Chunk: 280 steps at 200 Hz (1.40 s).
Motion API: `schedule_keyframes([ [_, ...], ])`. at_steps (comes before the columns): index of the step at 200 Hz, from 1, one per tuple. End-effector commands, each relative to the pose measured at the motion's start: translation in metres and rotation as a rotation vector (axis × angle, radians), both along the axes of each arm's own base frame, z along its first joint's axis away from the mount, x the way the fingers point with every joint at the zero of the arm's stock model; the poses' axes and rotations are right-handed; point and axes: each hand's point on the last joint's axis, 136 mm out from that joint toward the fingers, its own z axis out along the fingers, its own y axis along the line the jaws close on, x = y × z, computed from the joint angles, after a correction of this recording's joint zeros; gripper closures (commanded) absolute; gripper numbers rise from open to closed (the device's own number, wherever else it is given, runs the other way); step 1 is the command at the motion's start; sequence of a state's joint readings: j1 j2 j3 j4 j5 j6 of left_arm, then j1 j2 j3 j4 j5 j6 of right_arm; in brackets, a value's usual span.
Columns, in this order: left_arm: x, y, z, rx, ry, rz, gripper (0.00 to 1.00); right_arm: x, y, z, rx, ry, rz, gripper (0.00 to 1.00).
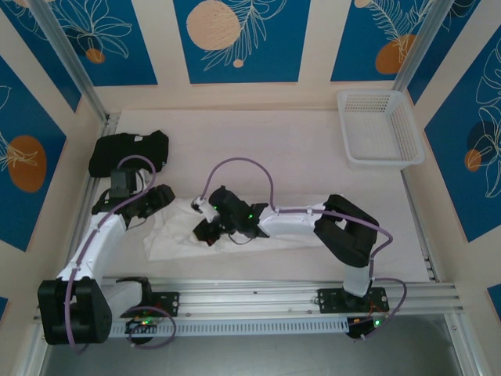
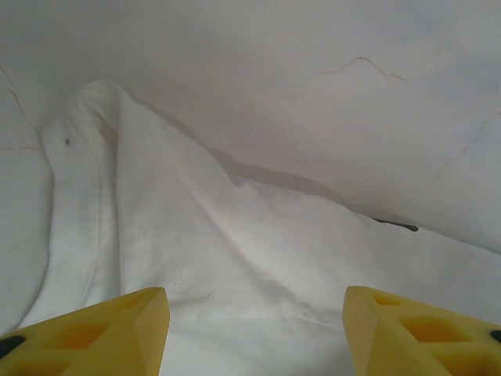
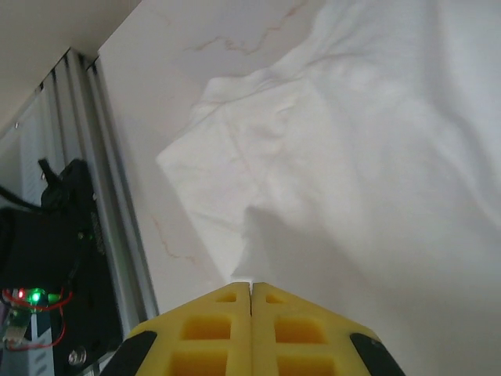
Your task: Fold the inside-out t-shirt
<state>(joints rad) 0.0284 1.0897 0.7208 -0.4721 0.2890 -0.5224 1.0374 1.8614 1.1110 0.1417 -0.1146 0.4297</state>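
Yellow fingers of the right gripper (image 3: 250,286) meet at the frame's bottom edge, pinching the inside-out t-shirt (image 3: 376,157). We see the left gripper (image 2: 254,298) open over a stitched hem (image 2: 98,196). From above, the shirt lies lower centre, a black garment (image 1: 129,153) upper left, a white basket (image 1: 383,160) upper right.

The top camera looks down from high behind the near edge, taking in the whole table (image 1: 297,141). Both wrist cameras face forward, close above the t-shirt (image 1: 168,239), which all three views share.
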Motion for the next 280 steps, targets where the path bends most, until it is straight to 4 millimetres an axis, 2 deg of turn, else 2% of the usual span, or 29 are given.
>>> schedule_keyframes([
  [1, -0.001, 0.002, 0.006, -0.012, -0.017, 0.01, 0.4, 0.011, -0.011, -0.025, -0.051, 0.155, -0.064, 1.0],
  [19, -0.001, 0.003, 0.007, -0.008, -0.02, 0.013, 0.4, 0.028, -0.024, -0.044, -0.11, 0.205, -0.129, 0.91],
  [32, -0.002, 0.005, 0.008, 0.0, -0.024, 0.018, 0.39, 0.039, -0.031, -0.049, -0.138, 0.223, -0.161, 0.82],
  [59, -0.007, 0.014, 0.008, 0.047, -0.034, 0.051, 0.37, 0.053, -0.04, -0.031, -0.103, 0.197, -0.176, 0.7],
  [76, -0.011, 0.022, 0.006, 0.081, -0.045, 0.08, 0.3, 0.049, -0.044, -0.015, -0.066, 0.173, -0.153, 0.66],
  [97, -0.014, 0.031, -0.003, 0.107, -0.058, 0.133, 0.22, 0.035, -0.046, 0.001, -0.017, 0.147, -0.101, 0.63],
  [121, -0.011, 0.035, -0.02, 0.115, -0.05, 0.161, 0.17, 0.024, -0.054, 0.003, -0.012, 0.129, -0.084, 0.62],
  [152, -0.008, 0.035, -0.053, 0.127, 0.028, 0.133, 0.09, 0.027, -0.067, 0.003, -0.005, 0.124, -0.105, 0.62],
  [173, -0.009, 0.029, -0.069, 0.123, 0.081, 0.086, 0.02, 0.03, -0.073, 0.003, 0.008, 0.133, -0.109, 0.62],
  [204, -0.016, 0.018, -0.09, 0.082, 0.14, 0.027, 0.01, 0.034, -0.08, 0.0, 0.033, 0.155, -0.119, 0.62],
  [235, -0.014, -0.013, -0.089, -0.051, 0.108, -0.084, 0.05, 0.036, -0.083, -0.003, 0.038, 0.166, -0.132, 0.62],
  [280, -0.024, -0.036, -0.095, -0.127, 0.116, -0.168, 0.12, 0.036, -0.083, -0.002, 0.051, 0.173, -0.145, 0.62],
])
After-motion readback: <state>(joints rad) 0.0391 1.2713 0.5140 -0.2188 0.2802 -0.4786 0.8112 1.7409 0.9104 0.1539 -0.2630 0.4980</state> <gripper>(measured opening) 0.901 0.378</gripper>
